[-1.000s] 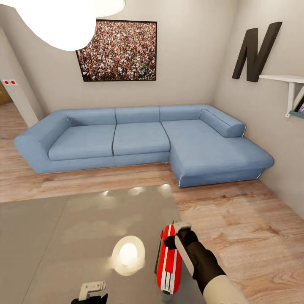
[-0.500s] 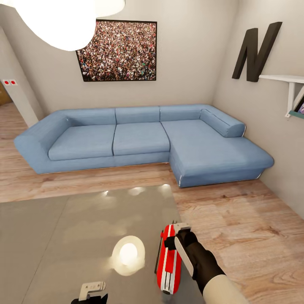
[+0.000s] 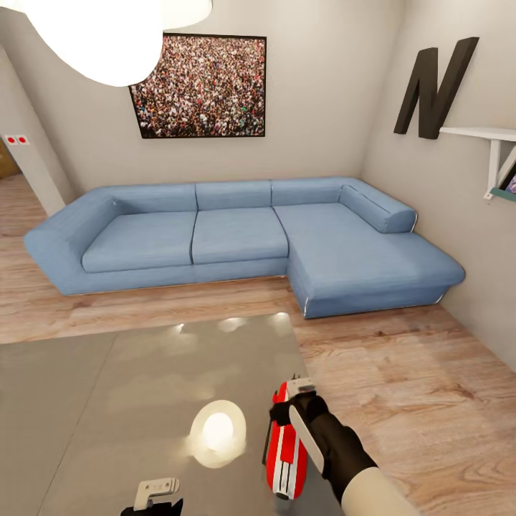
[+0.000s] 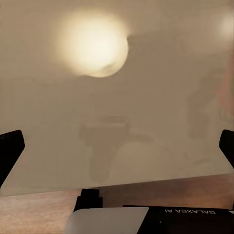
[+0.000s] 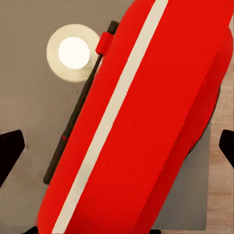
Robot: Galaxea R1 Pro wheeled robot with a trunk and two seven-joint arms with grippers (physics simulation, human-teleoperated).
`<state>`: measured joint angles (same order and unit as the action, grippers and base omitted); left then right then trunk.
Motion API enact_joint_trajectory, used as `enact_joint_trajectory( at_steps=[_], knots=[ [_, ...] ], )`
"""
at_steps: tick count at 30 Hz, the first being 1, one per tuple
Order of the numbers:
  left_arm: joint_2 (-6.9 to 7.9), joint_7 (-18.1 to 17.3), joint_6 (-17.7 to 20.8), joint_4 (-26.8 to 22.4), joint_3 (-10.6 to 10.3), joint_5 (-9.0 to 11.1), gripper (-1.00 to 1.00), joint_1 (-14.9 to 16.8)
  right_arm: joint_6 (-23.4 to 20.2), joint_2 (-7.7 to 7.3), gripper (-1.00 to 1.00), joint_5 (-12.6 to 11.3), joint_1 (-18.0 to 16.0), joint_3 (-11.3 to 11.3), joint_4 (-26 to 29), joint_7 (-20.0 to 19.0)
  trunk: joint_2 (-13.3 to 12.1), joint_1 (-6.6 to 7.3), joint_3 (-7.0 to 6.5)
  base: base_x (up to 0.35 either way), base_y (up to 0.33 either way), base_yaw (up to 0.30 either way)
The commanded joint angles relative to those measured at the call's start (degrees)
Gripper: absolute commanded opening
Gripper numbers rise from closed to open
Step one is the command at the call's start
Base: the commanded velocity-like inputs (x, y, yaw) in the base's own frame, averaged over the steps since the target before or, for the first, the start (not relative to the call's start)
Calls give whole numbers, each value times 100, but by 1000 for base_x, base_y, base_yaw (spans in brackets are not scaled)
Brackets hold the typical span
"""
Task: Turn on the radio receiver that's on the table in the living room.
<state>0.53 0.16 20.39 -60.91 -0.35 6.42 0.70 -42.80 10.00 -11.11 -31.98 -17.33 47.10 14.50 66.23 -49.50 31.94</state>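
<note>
The red radio receiver (image 3: 285, 450) with white stripes lies near the right edge of the glossy grey table (image 3: 107, 387). Its red-and-white end faces me. My right gripper (image 3: 295, 398) sits over the radio's far end, close above its top. In the right wrist view the radio (image 5: 146, 122) spans the space between the two dark fingertips (image 5: 9, 153), which stand wide apart, so the gripper is open. A thin dark antenna (image 5: 78, 112) runs along the radio's side. My left gripper (image 3: 156, 494) hangs open over the table's near edge, holding nothing.
A blue L-shaped sofa (image 3: 236, 236) stands beyond the table on the light wood floor (image 3: 401, 387). A crowd photo (image 3: 201, 86) and a dark letter N (image 3: 433, 86) hang on the walls. A lamp's bright reflection (image 3: 217, 432) shines on the tabletop left of the radio.
My right gripper has shifted a little to the left, further over the radio's far end. The radio and the left arm have stayed still.
</note>
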Motion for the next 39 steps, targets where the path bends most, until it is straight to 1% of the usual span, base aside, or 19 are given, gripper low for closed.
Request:
enact_joint_trajectory(
  at_steps=[1,4,5,8,19,29,35,39],
  knots=[
    [0,-4,0,0,0,0,100,0,54,0,100,-68,-1,-88,-12,0,0,0,0,0,0,0],
    [0,-6,0,0,0,0,100,0,100,0,100,-114,-1,-149,-119,0,0,0,0,0,0,0],
    [0,-5,0,3,0,0,100,0,181,0,100,-129,-1,-170,-221,0,0,0,0,0,0,0],
    [0,-3,0,7,0,0,100,0,349,0,100,-140,-1,-184,-368,0,0,0,0,0,0,0],
    [0,-7,0,9,0,0,100,0,674,0,100,-145,15,-191,-832,0,0,0,0,0,0,0],
    [0,-24,0,9,0,0,100,0,761,0,100,-145,16,-184,-960,-6,0,0,0,0,0,0],
    [-3,-25,0,9,0,0,100,0,1020,0,100,-145,16,-191,-1238,-8,0,0,0,0,0,0],
    [-5,-25,0,9,-1,0,100,0,1070,0,100,-145,16,-191,-1282,-8,0,0,0,0,0,0]
  ],
)
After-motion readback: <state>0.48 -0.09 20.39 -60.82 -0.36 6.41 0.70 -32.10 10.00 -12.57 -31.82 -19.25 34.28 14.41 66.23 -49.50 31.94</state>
